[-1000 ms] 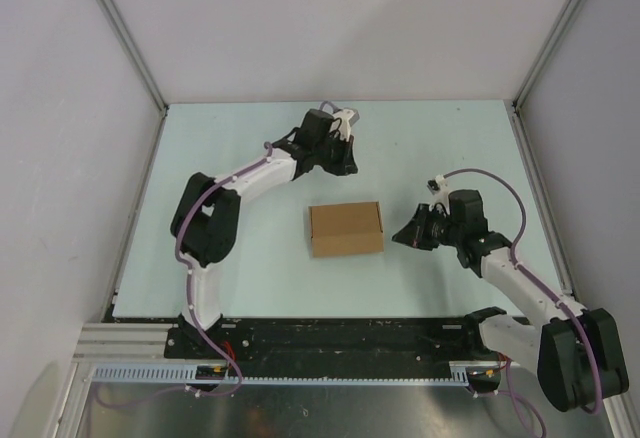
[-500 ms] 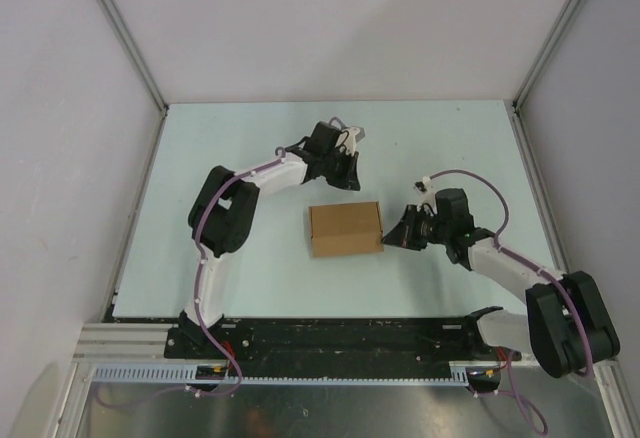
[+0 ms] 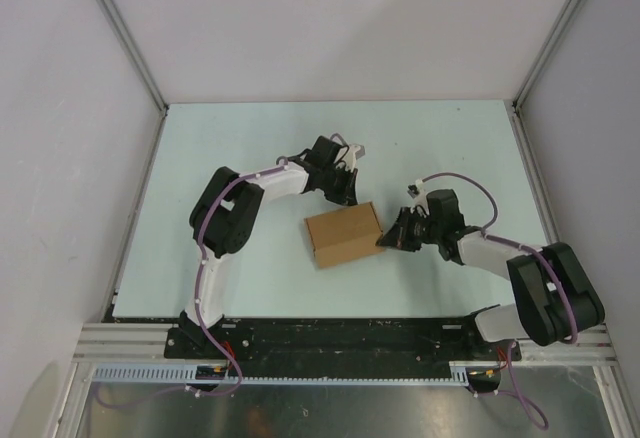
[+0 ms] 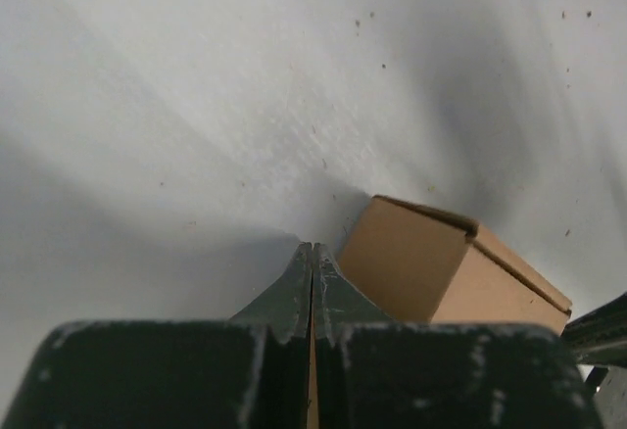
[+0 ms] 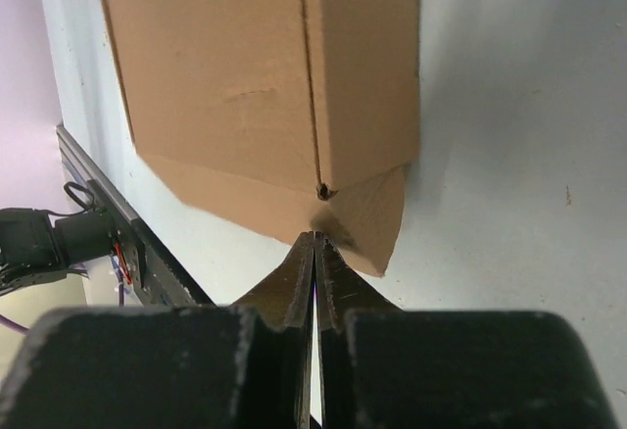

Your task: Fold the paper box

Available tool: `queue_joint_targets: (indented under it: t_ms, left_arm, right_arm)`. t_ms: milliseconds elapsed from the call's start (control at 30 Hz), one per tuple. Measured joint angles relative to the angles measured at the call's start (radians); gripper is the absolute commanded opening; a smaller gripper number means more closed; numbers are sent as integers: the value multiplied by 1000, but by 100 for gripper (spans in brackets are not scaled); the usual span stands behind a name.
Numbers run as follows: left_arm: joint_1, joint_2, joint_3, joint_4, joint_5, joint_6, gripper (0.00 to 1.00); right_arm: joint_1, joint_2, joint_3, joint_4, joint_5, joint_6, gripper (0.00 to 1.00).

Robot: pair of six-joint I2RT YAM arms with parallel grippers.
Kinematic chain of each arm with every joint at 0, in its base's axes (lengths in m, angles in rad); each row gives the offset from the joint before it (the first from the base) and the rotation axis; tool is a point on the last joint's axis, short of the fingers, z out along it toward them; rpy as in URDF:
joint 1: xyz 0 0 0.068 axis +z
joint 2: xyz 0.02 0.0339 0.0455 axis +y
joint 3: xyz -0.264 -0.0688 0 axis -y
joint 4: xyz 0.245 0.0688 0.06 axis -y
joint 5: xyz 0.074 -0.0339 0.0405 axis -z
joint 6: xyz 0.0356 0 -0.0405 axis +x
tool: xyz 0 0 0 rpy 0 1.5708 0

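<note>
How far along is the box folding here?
Done: the paper box stands formed, its seam closed. In hand: the shut right gripper pokes the end flap, which looks loose; the shut left gripper sits at the box's far corner. Left: seating that flap, probably.

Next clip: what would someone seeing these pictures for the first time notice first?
A closed brown paper box lies slightly askew in the middle of the pale table. Both arms reach in on it with jaws shut: the right gripper has its tip at the box's right end, and the left gripper sits just beside its far edge.
</note>
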State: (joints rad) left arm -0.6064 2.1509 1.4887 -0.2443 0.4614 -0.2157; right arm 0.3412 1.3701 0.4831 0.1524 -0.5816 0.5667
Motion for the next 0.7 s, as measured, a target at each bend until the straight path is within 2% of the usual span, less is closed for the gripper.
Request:
queue_joint_targets:
  t_ms: [700]
  left_arm:
    - [-7,-17,-75,65,46,22,0]
  right_arm:
    - [13,87,0,72,0,-2,4]
